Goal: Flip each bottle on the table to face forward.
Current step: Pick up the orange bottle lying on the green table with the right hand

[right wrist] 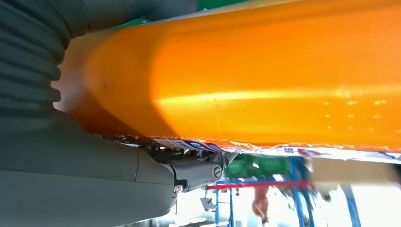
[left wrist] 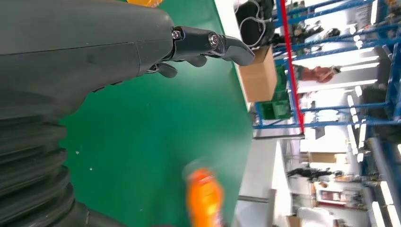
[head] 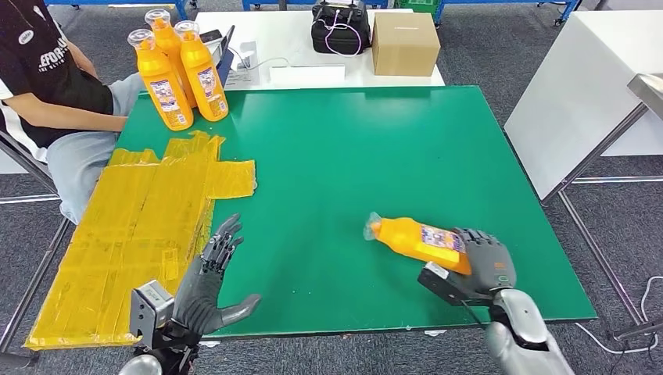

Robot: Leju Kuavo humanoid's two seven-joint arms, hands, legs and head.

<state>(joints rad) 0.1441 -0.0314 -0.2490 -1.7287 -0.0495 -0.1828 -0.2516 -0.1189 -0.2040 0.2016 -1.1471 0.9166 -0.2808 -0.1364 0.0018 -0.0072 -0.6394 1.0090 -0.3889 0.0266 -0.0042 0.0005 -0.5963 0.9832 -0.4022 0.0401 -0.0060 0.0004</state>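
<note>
An orange bottle (head: pixel 414 239) with a clear cap and a blue-white label lies tilted over the green table (head: pixel 352 156) near its front right. My right hand (head: pixel 485 266) grips its base end; up close the bottle (right wrist: pixel 265 80) lies against the palm with the label edge by the fingers (right wrist: pixel 198 170). My left hand (head: pixel 209 285) is open at the table's front left, fingers spread, holding nothing; its fingers (left wrist: pixel 208 45) hover over the green surface, and the held bottle (left wrist: pixel 204 196) appears blurred beyond. Three more orange bottles (head: pixel 181 74) stand upright at the far left corner.
Yellow sheets (head: pixel 133 226) cover the table's left edge. A seated person (head: pixel 55 94) is at the far left. Behind stands a white table (head: pixel 313 47) with a black bag (head: pixel 341 27) and a cardboard box (head: pixel 404 43). Another white table (head: pixel 578 86) is at right.
</note>
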